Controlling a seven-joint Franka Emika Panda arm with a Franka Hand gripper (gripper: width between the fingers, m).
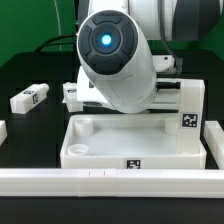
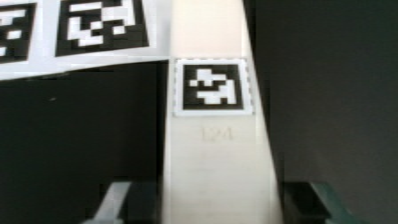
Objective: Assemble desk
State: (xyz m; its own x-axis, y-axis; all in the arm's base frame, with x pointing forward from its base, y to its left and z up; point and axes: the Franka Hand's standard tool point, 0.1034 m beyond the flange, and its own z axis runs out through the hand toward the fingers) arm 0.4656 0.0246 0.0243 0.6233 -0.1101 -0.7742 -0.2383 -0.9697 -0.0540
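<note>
Claw (image 2: 214,206) is narrow, clamped on a leg (image 2: 214,140). Wrist view shows a finger (image 2: 121,200) tight against each long side, with the leg running straight between them, tag face up. Bare black table (image 2: 329,100) runs along one long edge of the leg, so there is free room there. On the other edge the marker board (image 2: 71,35) comes right up to the leg past the tag; cannot tell if they touch.

Exterior view: the arm (image 1: 115,55) fills the centre and hides the claw. Tabletop (image 1: 130,160) sits at 6 o'clock from the arm, rim up, round socket (image 1: 78,148) in its 9 o'clock corner. Its front rim is just beside the rail (image 1: 110,182), which runs across the 6 o'clock edge. Spare leg (image 1: 30,97) lies at 9 o'clock, apart from the tabletop, open table between. A tagged block (image 1: 70,92) is half hidden by the arm; cannot tell if it is the gripped leg.
</note>
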